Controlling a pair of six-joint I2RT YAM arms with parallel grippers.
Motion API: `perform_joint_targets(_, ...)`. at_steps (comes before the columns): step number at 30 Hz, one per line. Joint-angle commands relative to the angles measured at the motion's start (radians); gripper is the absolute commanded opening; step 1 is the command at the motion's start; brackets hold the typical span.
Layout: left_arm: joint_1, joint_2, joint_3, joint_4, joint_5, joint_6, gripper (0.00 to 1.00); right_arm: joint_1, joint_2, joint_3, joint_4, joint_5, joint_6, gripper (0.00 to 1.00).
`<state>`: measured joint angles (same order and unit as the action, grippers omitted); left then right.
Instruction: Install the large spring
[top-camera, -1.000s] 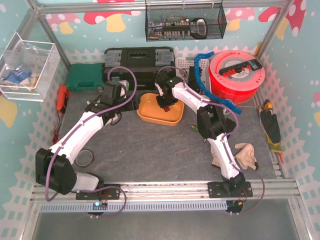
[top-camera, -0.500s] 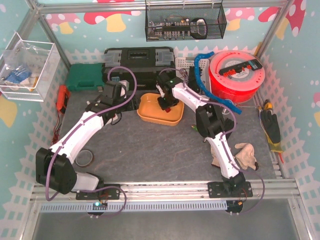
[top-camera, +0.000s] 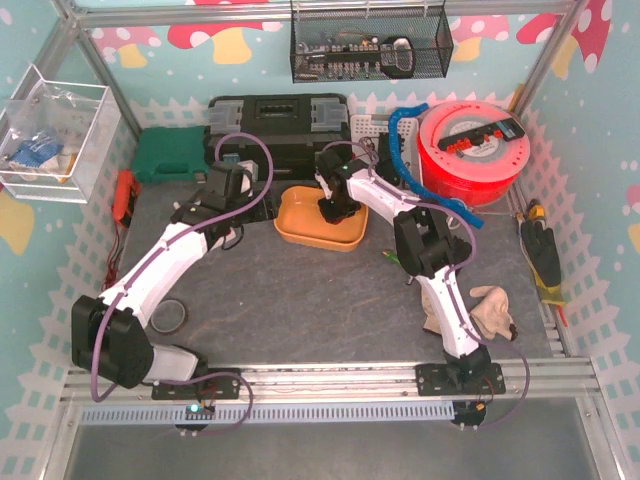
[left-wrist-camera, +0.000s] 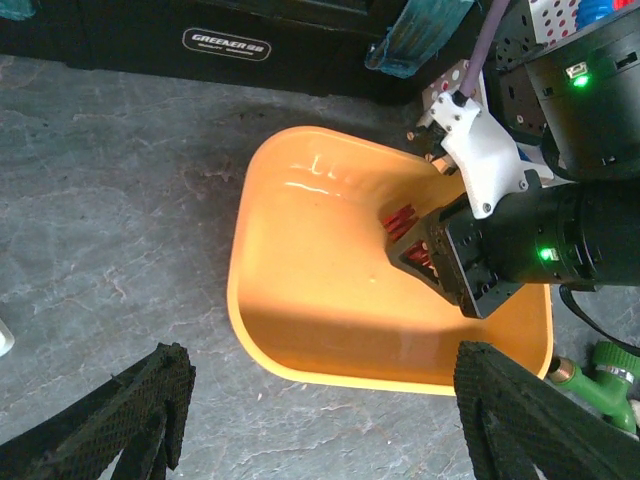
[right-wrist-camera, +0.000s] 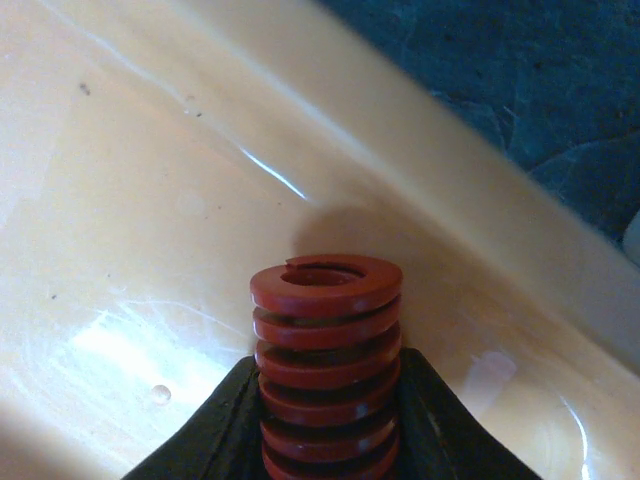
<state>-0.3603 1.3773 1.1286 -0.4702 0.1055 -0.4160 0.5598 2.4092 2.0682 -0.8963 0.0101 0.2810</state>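
On your left, the left tool (left-wrist-camera: 322, 385) hangs with its fingers spread wide and nothing between them, above the grey surface (left-wrist-camera: 100, 220) at the near rim of the orange tray (left-wrist-camera: 300, 290). Further right, your right tool (right-wrist-camera: 326, 400) is clamped on the red large spring (right-wrist-camera: 326, 300), which juts past its fingertips inside the tray.

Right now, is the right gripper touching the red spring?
Touching. In the right wrist view, the red spring sits between the black fingers of the right gripper, its coils pressed against both with no gap.
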Motion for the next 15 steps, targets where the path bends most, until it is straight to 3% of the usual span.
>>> perform_joint_targets(1, 0.006, 0.001, 0.034, -0.004, 0.011, -0.026, 0.73, -0.001, -0.050, -0.044, 0.018, -0.007, -0.021, 0.22)
perform_joint_targets(9, 0.036, -0.028, 0.046, 0.005, 0.053, -0.095, 0.72, 0.000, -0.235, -0.134, 0.202, -0.028, -0.112, 0.01)
perform_joint_targets(15, 0.077, -0.044, 0.055, 0.028, 0.172, -0.166, 0.70, 0.000, -0.474, -0.399, 0.530, -0.161, -0.220, 0.00)
